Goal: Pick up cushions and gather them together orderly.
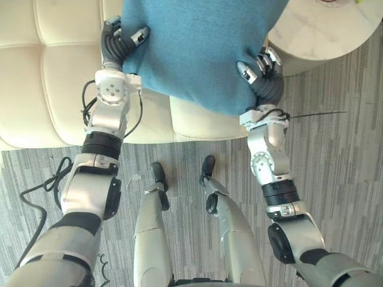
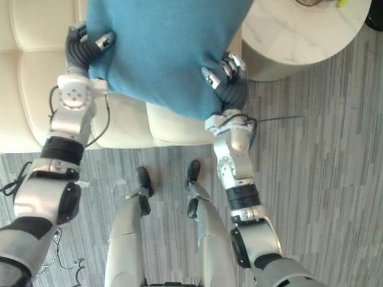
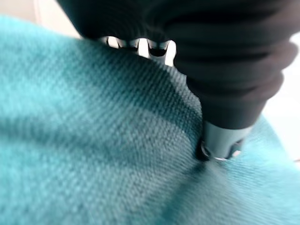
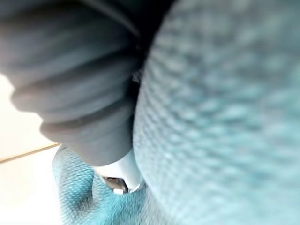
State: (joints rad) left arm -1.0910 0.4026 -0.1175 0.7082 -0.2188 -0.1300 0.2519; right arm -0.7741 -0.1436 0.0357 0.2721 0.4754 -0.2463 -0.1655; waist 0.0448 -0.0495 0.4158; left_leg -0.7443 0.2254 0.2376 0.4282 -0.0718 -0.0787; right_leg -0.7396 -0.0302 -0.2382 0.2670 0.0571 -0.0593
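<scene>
Cushion (image 1: 203, 48): teal; I judge it soft, light, floppy.
Left robot hand (image 1: 122, 40): pinching one side edge.
Right robot hand (image 1: 258, 70): pinching the opposite edge, best hold.

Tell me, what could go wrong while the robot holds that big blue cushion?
It might slip. The left hand and right hand pinch the blue cushion just at its two side edges, and soft cloth can slide out of fingers. Then it could land on the grey floor rather than the cream sofa. Also, the cushion's right side hangs close to the round white table, so a swing that way might bump it.
</scene>
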